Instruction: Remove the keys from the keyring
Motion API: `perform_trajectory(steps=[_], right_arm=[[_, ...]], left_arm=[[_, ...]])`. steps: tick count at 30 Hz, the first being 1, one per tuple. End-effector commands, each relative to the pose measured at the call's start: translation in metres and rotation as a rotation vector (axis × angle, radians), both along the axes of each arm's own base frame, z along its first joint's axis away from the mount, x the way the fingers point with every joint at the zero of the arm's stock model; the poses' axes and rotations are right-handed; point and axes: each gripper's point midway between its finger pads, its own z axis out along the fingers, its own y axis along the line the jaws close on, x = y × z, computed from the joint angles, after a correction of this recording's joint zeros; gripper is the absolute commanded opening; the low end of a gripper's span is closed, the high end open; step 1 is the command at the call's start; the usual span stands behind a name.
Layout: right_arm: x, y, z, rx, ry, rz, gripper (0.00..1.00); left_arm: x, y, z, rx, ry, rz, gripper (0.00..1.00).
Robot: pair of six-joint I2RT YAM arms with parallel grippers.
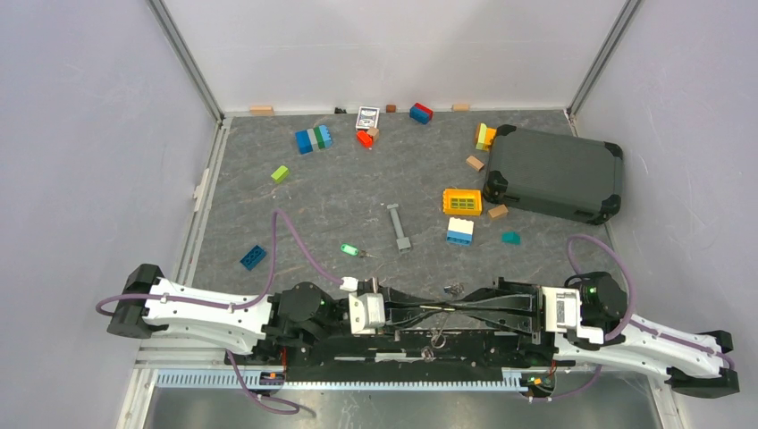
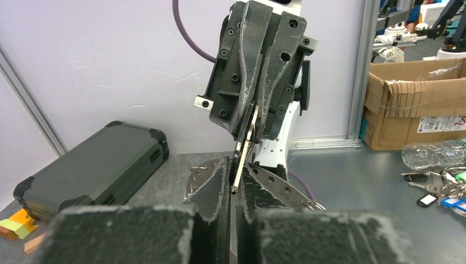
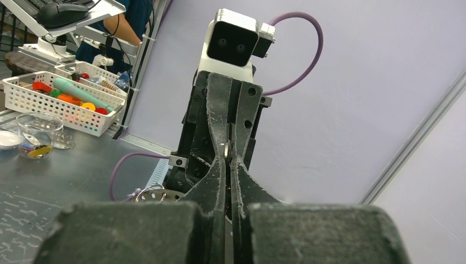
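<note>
The left claw (image 2: 236, 166) pinched a thin silver key (image 2: 240, 164) edge-on. Just beyond its tips, the right claw (image 2: 250, 135) clamped the same key's far end. A grey case (image 2: 93, 170) lay to its left and a cardboard box (image 2: 417, 110) to its right.

No wording is legible. The white label (image 2: 442, 123) on the cardboard box (image 2: 409, 110) at right and the card (image 1: 367, 117) at upper centre print too small.

Green-headed key (image 1: 349, 249), yellow block (image 1: 462, 201) (grid pattern), dark green case (image 1: 554, 172).
</note>
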Motion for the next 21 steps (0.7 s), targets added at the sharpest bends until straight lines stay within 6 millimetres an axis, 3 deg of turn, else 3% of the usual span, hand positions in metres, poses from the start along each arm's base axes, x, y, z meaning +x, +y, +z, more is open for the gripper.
perform_trajectory(steps=[1, 21], right_arm=[[0.004, -0.007, 0.010, 0.072, 0.000, -0.025, 0.00], [0.000, -0.021, 0.014, 0.166, -0.004, -0.021, 0.00]], left_arm=[[-0.010, 0.003, 0.027, -0.062, 0.018, -0.062, 0.02], [-0.011, 0.008, 0.028, -0.041, 0.021, -0.067, 0.02]])
